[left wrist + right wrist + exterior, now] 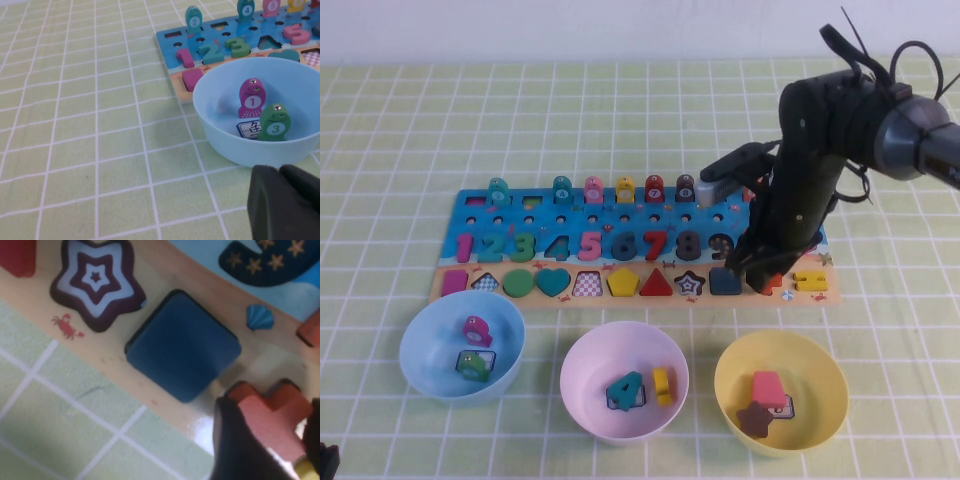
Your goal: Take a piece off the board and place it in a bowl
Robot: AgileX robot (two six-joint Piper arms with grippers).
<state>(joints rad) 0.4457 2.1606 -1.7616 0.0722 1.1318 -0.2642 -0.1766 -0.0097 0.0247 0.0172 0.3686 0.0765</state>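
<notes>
the left gripper (285, 200), a dark matte mass, sat near the smooth light blue bowl (461, 343); its jaw state could not be told. the long wooden board (470, 205) lay flat behind the bowls. the right gripper (757, 272) was clenched on the flat orange-red cross piece (270, 412), in the board's tan strip. the glossy round yellow bowl (732, 375) stood in front.

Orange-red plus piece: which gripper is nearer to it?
Right. The right gripper is down on the piece; the left gripper sits beside the light blue bowl, far off.
</notes>
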